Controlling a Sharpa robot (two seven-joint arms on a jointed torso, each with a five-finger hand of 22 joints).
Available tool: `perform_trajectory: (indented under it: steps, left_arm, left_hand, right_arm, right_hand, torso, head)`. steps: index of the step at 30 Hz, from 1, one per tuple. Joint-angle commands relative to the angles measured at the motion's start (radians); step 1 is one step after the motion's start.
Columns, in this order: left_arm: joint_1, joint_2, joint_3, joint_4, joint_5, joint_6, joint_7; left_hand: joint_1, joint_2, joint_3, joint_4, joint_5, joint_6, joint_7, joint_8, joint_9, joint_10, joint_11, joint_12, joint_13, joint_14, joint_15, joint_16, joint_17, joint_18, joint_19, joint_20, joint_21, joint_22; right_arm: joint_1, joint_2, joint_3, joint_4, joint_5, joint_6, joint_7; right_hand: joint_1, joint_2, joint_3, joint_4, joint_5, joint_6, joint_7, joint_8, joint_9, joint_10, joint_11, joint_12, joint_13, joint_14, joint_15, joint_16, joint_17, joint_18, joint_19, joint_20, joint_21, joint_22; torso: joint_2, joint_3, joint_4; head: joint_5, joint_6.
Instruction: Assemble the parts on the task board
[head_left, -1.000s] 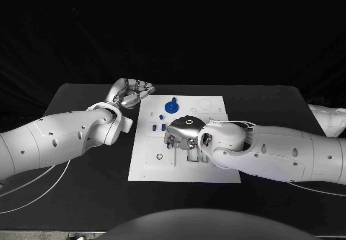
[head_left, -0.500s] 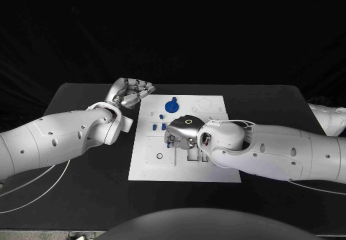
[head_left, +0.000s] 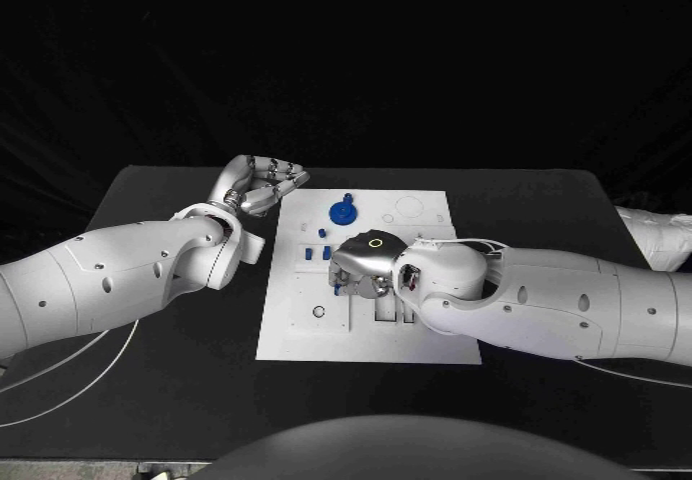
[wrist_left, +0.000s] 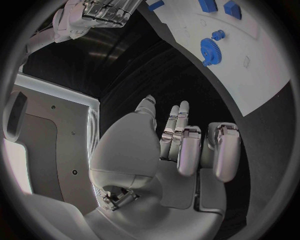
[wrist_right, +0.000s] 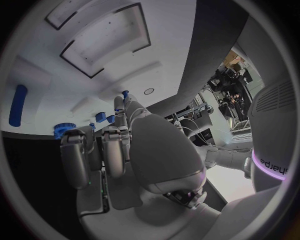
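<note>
The white task board (head_left: 426, 330) lies mid-table. A blue gear (head_left: 343, 213) stands at its far end, with small blue parts (head_left: 307, 255) near its left edge and a dark ring (head_left: 319, 313) closer to me. My right hand (head_left: 368, 265) is palm-down over the board's middle, fingers curled down, and seems to pinch a small blue part (wrist_right: 125, 93) above the board. My left hand (head_left: 260, 185) hovers off the board's far left corner, fingers curled, holding nothing. In the left wrist view the left hand (wrist_left: 181, 150) faces the board (wrist_left: 250, 70) and gear (wrist_left: 209, 47).
Recessed rectangular slots (wrist_right: 106, 37) mark the board just nearer me than my right hand. A long blue piece (wrist_right: 17, 105) lies on the board off to one side. Bare black table (head_left: 159, 370) surrounds the board on both sides.
My right hand and forearm have stayed in place over the board. The left hand stays in place with its fingers barely shifted.
</note>
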Motion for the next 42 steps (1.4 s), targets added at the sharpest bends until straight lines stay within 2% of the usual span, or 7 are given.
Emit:
perform_trajectory:
  steps: [1, 12, 17, 21, 32, 37, 42]
  left_arm:
    - [0.0, 0.001, 0.001, 0.003, -0.004, 0.012, 0.009]
    - [0.001, 0.0, 0.001, 0.003, -0.004, 0.013, 0.009]
    - [0.001, -0.001, 0.001, 0.003, -0.004, 0.013, 0.009]
    - [0.001, -0.002, 0.001, 0.004, -0.004, 0.013, 0.009]
    - [0.001, -0.004, 0.001, 0.005, -0.004, 0.012, 0.009]
    - [0.001, -0.003, 0.001, 0.004, -0.004, 0.013, 0.009]
    - [0.001, -0.002, 0.001, 0.001, -0.004, 0.013, 0.008]
  left_hand:
    - [-0.001, 0.007, -0.004, -0.001, 0.004, 0.008, 0.0, -0.005, 0.0, -0.003, -0.005, -0.001, 0.0, 0.091, -0.003, -0.003, 0.232, -0.004, 0.093, -0.003, -0.005, 0.259]
    - [-0.001, 0.007, -0.004, -0.001, 0.004, 0.008, 0.0, -0.005, 0.0, -0.003, -0.005, -0.001, 0.0, 0.091, -0.003, -0.003, 0.232, -0.004, 0.093, -0.003, -0.005, 0.259]
    - [-0.001, 0.007, -0.004, -0.001, 0.004, 0.008, 0.0, -0.005, 0.0, -0.003, -0.005, -0.001, 0.0, 0.091, -0.003, -0.003, 0.232, -0.004, 0.093, -0.003, -0.005, 0.259]
    - [-0.001, 0.007, -0.004, -0.001, 0.004, 0.008, 0.0, -0.005, 0.0, -0.003, -0.005, -0.001, 0.0, 0.091, -0.003, -0.003, 0.232, -0.004, 0.093, -0.003, -0.005, 0.259]
    - [-0.001, 0.007, -0.004, -0.001, 0.004, 0.008, 0.0, -0.005, 0.0, -0.003, -0.005, -0.001, 0.0, 0.091, -0.003, -0.003, 0.232, -0.004, 0.093, -0.003, -0.005, 0.259]
    - [-0.001, 0.007, -0.004, -0.001, 0.004, 0.008, 0.0, -0.005, 0.0, -0.003, -0.005, -0.001, 0.0, 0.091, -0.003, -0.003, 0.232, -0.004, 0.093, -0.003, -0.005, 0.259]
    - [0.002, 0.011, -0.007, -0.001, 0.005, 0.009, 0.0, -0.006, 0.0, -0.002, -0.006, -0.001, 0.0, 0.09, -0.004, -0.004, 0.23, -0.004, 0.092, -0.003, -0.006, 0.258]
  right_arm:
    - [-0.001, 0.003, 0.0, -0.001, -0.013, 0.023, -0.003]
    - [-0.002, 0.004, 0.0, -0.003, -0.005, 0.031, -0.003]
    - [-0.002, 0.003, 0.0, -0.001, -0.004, 0.03, -0.011]
    - [-0.002, 0.0, 0.0, 0.0, -0.004, 0.014, -0.016]
    - [-0.002, -0.016, 0.0, 0.005, 0.006, -0.046, -0.014]
    - [0.001, -0.055, 0.0, 0.028, 0.086, -0.144, 0.013]
    - [0.039, -0.119, 0.0, 0.061, 0.264, -0.216, 0.051]
  right_hand:
    - [-0.001, -0.009, 0.008, 0.0, 0.004, -0.001, -0.006, -0.003, -0.001, -0.009, 0.001, -0.005, -0.001, 0.106, 0.004, 0.004, 0.263, -0.007, 0.103, 0.008, 0.004, 0.264]
    - [-0.021, -0.034, 0.013, 0.01, 0.004, -0.031, -0.005, -0.015, -0.009, -0.044, 0.006, -0.005, -0.001, 0.106, 0.004, 0.004, 0.263, -0.007, 0.103, 0.007, 0.004, 0.264]
    - [-0.042, -0.065, 0.007, 0.019, 0.003, -0.093, -0.024, -0.017, -0.023, -0.099, 0.033, -0.006, -0.001, 0.106, 0.032, 0.004, 0.263, -0.007, 0.103, 0.024, 0.004, 0.264]
    - [-0.061, -0.084, -0.003, 0.023, 0.002, -0.124, -0.026, -0.016, -0.025, -0.131, 0.044, -0.005, 0.0, 0.106, 0.044, 0.004, 0.263, -0.007, 0.103, 0.036, 0.004, 0.264]
    - [-0.078, -0.089, -0.011, 0.027, 0.002, -0.127, -0.023, -0.012, -0.022, -0.137, 0.047, -0.001, 0.002, 0.106, 0.048, 0.004, 0.263, -0.007, 0.103, 0.043, 0.004, 0.264]
    - [-0.096, -0.078, -0.012, 0.037, 0.002, -0.115, 0.0, -0.007, -0.019, -0.091, 0.036, 0.017, 0.008, 0.106, 0.044, 0.004, 0.263, -0.007, 0.103, 0.045, 0.004, 0.264]
    - [-0.12, -0.075, -0.019, 0.054, 0.002, -0.117, 0.027, -0.01, -0.018, -0.046, 0.038, 0.031, 0.013, 0.106, 0.046, 0.004, 0.263, -0.007, 0.103, 0.047, 0.004, 0.264]
  torso:
    - [0.0, -0.0001, -0.0006]
    - [0.0, 0.0, 0.0]
    - [0.0, 0.0003, -0.001]
    - [0.0, 0.0, -0.0002]
    - [0.0, 0.0005, -0.0005]
    - [0.0, 0.0002, 0.0004]
    - [-0.001, -0.0002, -0.0017]
  head:
    - [0.001, 0.002]
    - [0.001, -0.001]
    - [0.002, -0.003]
    - [0.001, -0.001]
    - [0.002, -0.001]
    - [0.002, 0.003]
    - [0.003, 0.005]
